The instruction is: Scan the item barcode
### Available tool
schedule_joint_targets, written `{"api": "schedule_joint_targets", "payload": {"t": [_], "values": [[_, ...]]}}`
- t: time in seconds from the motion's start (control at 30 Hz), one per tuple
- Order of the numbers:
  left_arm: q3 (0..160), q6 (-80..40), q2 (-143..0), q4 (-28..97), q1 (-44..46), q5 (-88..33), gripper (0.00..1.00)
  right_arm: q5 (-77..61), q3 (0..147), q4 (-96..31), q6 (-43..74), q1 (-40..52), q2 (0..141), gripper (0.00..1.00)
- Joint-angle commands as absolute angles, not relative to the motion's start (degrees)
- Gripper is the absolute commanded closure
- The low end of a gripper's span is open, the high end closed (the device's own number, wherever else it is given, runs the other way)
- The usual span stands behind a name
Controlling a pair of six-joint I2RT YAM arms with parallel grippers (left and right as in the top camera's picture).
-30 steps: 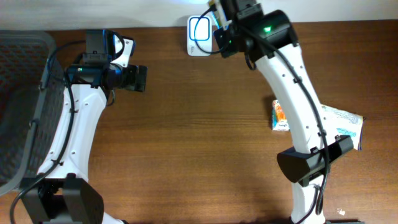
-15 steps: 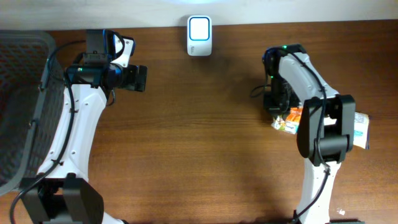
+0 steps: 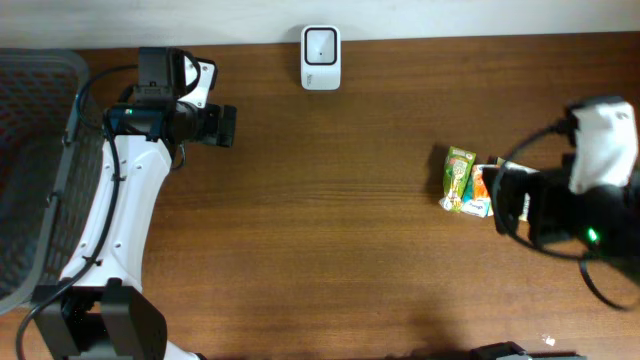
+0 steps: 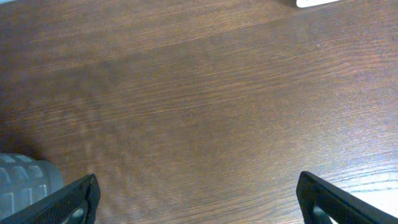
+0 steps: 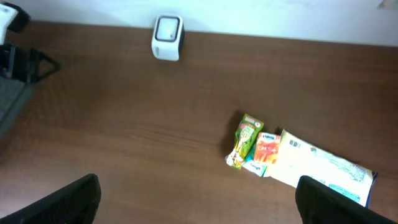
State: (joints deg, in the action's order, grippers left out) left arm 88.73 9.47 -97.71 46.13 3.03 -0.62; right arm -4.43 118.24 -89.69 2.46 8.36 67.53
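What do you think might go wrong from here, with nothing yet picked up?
The green pouch, orange packet and white flat package lie bunched together, so the open right gripper may pinch or drag a neighbour. The white scanner stands far from them; a loose grip might drop the item underway.

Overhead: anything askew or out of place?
Mildly: the green packet, orange packet and white pouch lie tilted and bunched against each other on the right, well apart from the scanner. Nothing looks spilled.
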Motion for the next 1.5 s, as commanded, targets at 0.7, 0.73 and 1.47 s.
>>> {"api": "schedule_joint_targets", "payload": {"t": [0.7, 0.73, 1.47], "values": [[89.3, 10.4, -96.7, 46.2, 2.9, -0.7, 0.01, -5.8, 0.3, -4.1, -2.6, 1.7, 0.2, 0.01], [89.3, 10.4, -96.7, 46.2, 2.9, -0.7, 0.01, -5.9, 0.3, -3.9, -2.5, 1.7, 0.2, 0.01], [55.2, 10.4, -65.2, 17.8, 2.9, -2.2, 0.01, -5.8, 0.3, -3.9, -2.6, 1.7, 0.2, 0.01]]}}
